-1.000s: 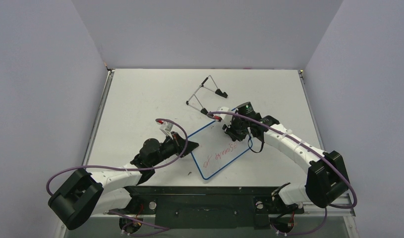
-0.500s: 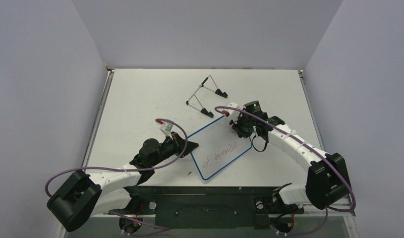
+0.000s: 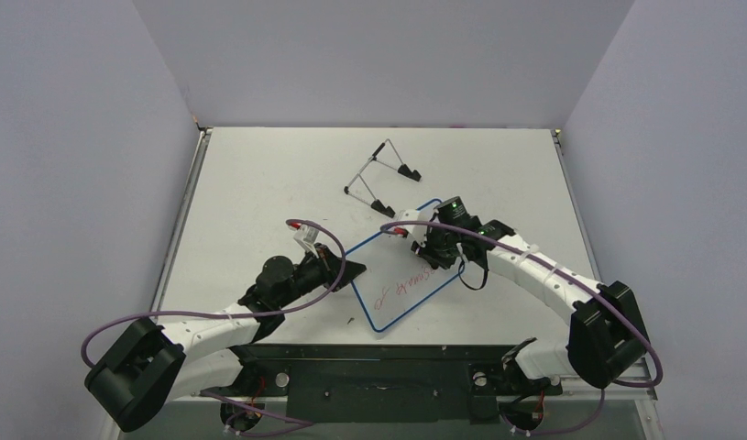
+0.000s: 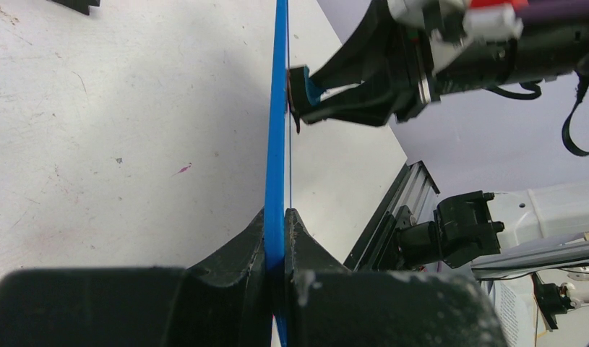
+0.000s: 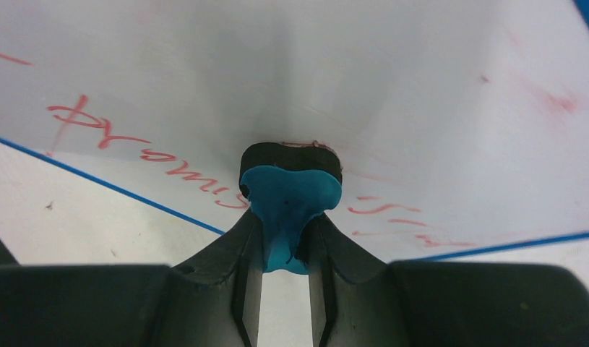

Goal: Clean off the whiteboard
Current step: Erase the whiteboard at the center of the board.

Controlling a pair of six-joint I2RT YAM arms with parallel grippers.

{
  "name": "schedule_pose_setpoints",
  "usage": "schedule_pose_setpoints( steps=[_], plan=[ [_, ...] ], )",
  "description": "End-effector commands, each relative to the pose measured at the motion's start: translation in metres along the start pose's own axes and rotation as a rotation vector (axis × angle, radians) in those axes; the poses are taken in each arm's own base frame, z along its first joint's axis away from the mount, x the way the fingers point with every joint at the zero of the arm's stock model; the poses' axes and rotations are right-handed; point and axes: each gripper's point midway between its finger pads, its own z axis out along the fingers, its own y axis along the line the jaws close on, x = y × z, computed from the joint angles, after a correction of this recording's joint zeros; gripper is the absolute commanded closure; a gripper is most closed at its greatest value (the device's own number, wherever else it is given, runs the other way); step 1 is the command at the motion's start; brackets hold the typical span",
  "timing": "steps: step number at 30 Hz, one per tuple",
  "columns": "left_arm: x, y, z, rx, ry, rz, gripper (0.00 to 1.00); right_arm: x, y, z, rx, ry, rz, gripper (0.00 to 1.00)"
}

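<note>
Presently wiping: left end effector (image 4: 277, 220) clamps the whiteboard (image 3: 388, 310) rim, board extending ahead; right end effector (image 5: 285, 230) pinches the eraser (image 5: 291, 189) against its face. Next: sweep across red marks (image 5: 118, 134) on either side.

Lab test cell: blank walls (image 3: 378, 55), white table (image 3: 259, 183), mounting rail (image 3: 378, 353).

Pale lavender walls (image 3: 76, 137), white table (image 3: 259, 183) (scuffed)

surface: white table (image 3: 259, 183) | lying on it: wire easel stand (image 3: 365, 169), far centre
</note>
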Motion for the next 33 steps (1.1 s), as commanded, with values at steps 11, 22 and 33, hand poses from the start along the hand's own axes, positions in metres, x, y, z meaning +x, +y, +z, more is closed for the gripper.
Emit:
schedule_pose_setpoints(
  steps=[11,22,33],
  plan=[
    [-0.012,-0.043,-0.004,0.177,-0.007,0.063,1.00,-0.007,0.020,0.008,-0.078,-0.009,-0.095,1.00],
    [-0.015,-0.036,-0.005,0.152,-0.019,0.070,1.00,0.006,-0.004,0.006,0.028,0.006,-0.019,1.00],
    [-0.016,-0.034,-0.011,0.138,-0.032,0.076,1.00,0.011,0.013,0.022,0.013,0.113,-0.135,1.00]
  ],
)
